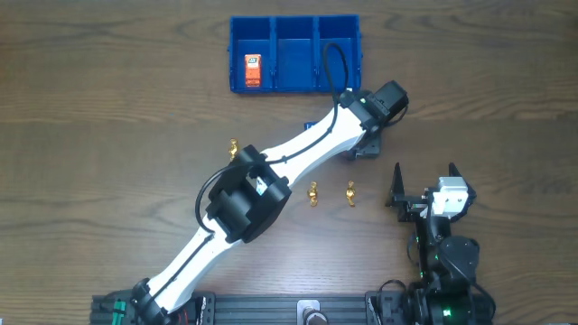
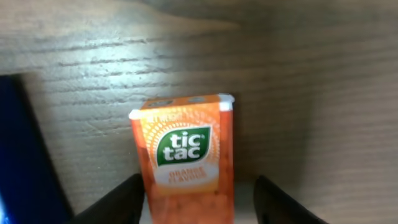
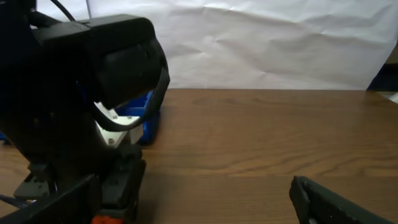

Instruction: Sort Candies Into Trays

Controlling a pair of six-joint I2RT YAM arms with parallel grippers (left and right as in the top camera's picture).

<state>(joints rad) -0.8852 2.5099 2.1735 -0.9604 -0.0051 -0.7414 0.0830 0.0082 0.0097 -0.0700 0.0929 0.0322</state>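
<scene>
One broad bench (image 1: 506, 99) carries everything; at its far side the blue tray (image 1: 294, 88) holds a sorted orange box (image 1: 254, 69) in its left compartment; the right claw (image 1: 424, 185) sits near its base, fingers spread wide, probably keeping clear; the left claw (image 2: 198, 183), beside the tray, straddles a flat-lying candy box (image 2: 186, 149) on the bench, fingers parted, seemingly lining up a pinch; three gold sweets (image 1: 313, 192) lie loose mid-bench.

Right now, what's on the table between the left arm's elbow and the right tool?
Two gold-wrapped candies, side by side, lie between the left arm's elbow and the right tool; the top view shows them.
</scene>
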